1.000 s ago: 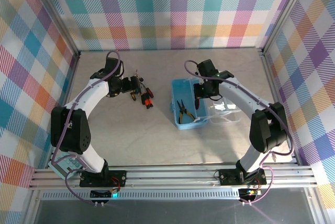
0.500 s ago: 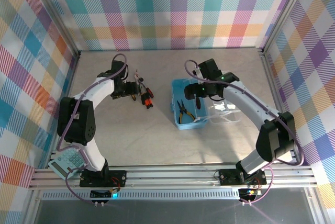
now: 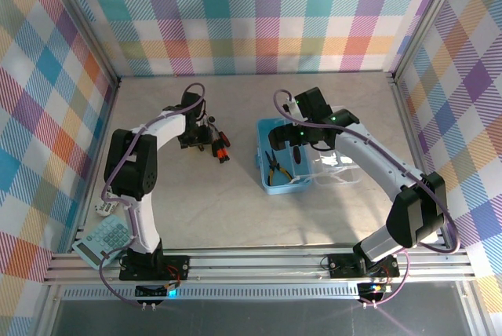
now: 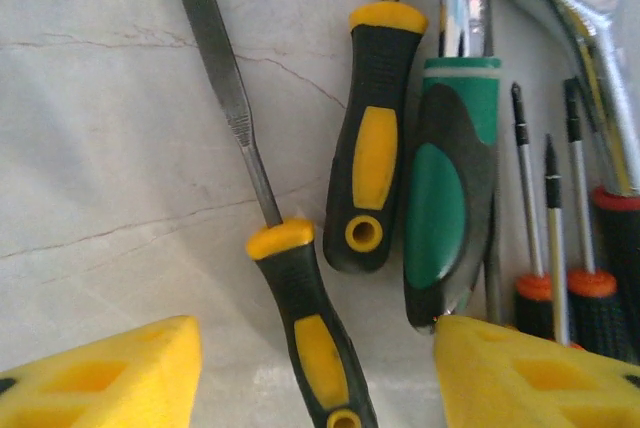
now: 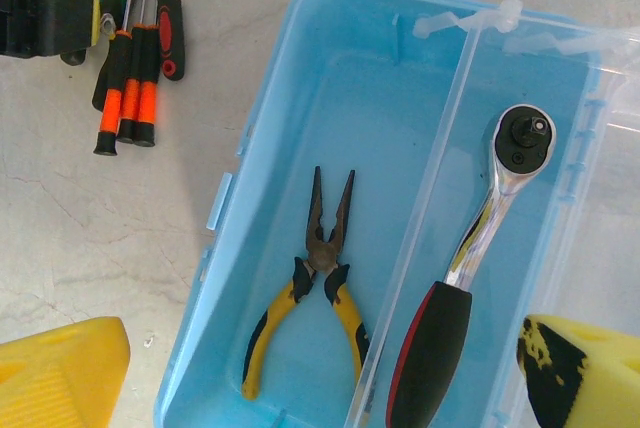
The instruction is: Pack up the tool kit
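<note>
Tool kit, part packed: two items in the case, the rest loose on the table (image 4: 100, 148).

Left gripper (image 4: 318, 376): pads (image 4: 100, 378) apart and gripping nothing. They sit either side of a yellow-and-black screwdriver (image 4: 305, 338), whose handle lies between them untouched. By my reading they are placed so that a squeeze takes the handle across its width. A twin handle (image 4: 372, 148) lies just beside it. A green handle (image 4: 448, 218) ends at the other pad's corner; whether it touches, I cannot tell. This crowding may drag a neighbour along.

Thin drivers (image 4: 560, 293): orange collars, side by side at the edge of the heap (image 3: 213, 141).

Right gripper (image 5: 322, 378): jaws at full spread, empty, above the case (image 5: 370, 108). The wide spread likely keeps it clear of the contents.

Case: light blue, mid-table, well apart from the heap. Its lid (image 3: 339, 169) is thrown flat to the side away from the heap, so the tub is open from above for loading.

Pliers (image 5: 320, 278): flat on the floor of the compartment nearer the heap.

Ratchet (image 5: 470, 268): beyond a clear partition (image 5: 420, 208). Both lie lengthwise, which suits the tub's long run.

Calculator (image 3: 106, 240): by the left arm's base, not part of the kit.
</note>
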Motion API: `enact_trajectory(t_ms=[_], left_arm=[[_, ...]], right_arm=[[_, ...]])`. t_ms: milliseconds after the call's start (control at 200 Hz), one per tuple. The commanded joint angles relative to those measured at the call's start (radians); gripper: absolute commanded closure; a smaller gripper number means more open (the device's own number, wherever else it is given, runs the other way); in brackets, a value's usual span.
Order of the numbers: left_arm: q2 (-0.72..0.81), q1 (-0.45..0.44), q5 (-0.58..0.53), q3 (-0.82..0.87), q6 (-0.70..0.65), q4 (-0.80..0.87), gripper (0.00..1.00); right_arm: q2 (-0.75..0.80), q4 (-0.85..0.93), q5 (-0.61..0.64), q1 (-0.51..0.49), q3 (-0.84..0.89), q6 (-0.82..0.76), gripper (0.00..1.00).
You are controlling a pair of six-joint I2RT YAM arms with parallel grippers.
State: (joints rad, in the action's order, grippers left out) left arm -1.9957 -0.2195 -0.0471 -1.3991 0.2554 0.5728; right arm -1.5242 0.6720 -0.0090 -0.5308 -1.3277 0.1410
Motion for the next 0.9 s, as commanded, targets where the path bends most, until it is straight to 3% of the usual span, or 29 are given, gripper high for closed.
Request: enact_trajectory(t_ms=[0, 215, 410, 715, 890], left_arm=[[-0.030, 0.025, -0.021, -0.035, -0.001, -0.002, 0.43], [-0.059, 0.031, -0.007, -0.049, -0.007, 0.006, 0.63], [-0.028, 0.037, -0.011, 0.016, -0.007, -0.006, 0.68], [0.027, 0.067, 0.012, 0.092, -0.007, -0.005, 1.00], [0.145, 0.068, 0.012, 0.063, -0.022, 0.057, 1.00]], right_arm=[[0.016, -0.001, -0.009, -0.001, 0.014, -0.006, 0.01], [0.015, -0.005, -0.013, -0.001, 0.015, -0.003, 0.01], [0.015, -0.002, -0.015, 0.000, 0.009, -0.006, 0.01], [0.012, 0.000, -0.020, -0.001, 0.004, -0.006, 0.01], [0.018, 0.005, -0.041, -0.001, -0.015, -0.008, 0.01]])
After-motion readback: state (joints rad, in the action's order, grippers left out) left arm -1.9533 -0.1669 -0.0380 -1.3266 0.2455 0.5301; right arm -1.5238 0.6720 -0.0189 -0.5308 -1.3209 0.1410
